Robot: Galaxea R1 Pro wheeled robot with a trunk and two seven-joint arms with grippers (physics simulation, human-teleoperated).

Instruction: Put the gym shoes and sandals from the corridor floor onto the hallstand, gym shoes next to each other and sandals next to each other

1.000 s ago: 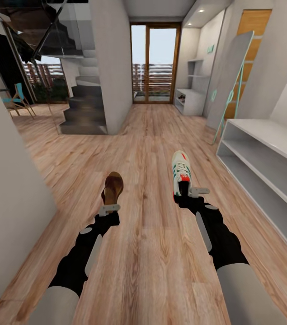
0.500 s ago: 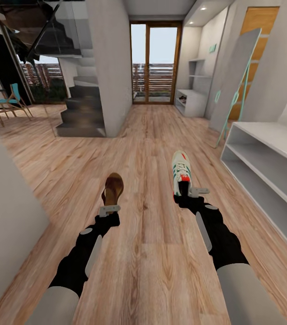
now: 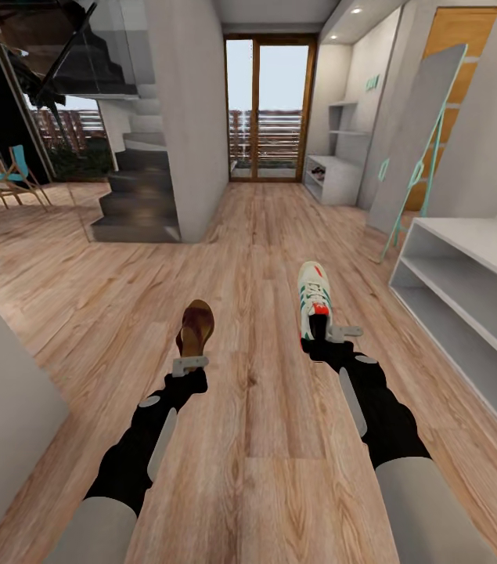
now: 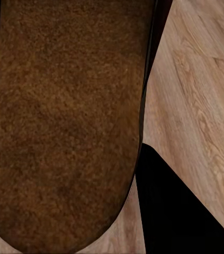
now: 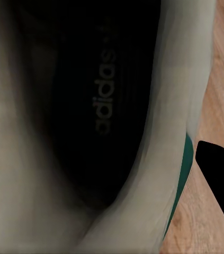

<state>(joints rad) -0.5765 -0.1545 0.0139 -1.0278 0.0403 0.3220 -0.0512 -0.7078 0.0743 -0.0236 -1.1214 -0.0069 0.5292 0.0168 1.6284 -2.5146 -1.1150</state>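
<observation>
Brown sandal [image 3: 196,329] is hanging off the left gripper [image 3: 189,363], heel end pinched in the jaws, toe pointing away down the corridor. White gym shoe [image 3: 313,301] is riding in the right gripper [image 3: 334,334], jaws clamped at its heel collar. Both are being carried above the corridor floor [image 3: 256,439]. Hallstand [image 3: 467,294] is standing off to the right, near the shoe but apart from it.
</observation>
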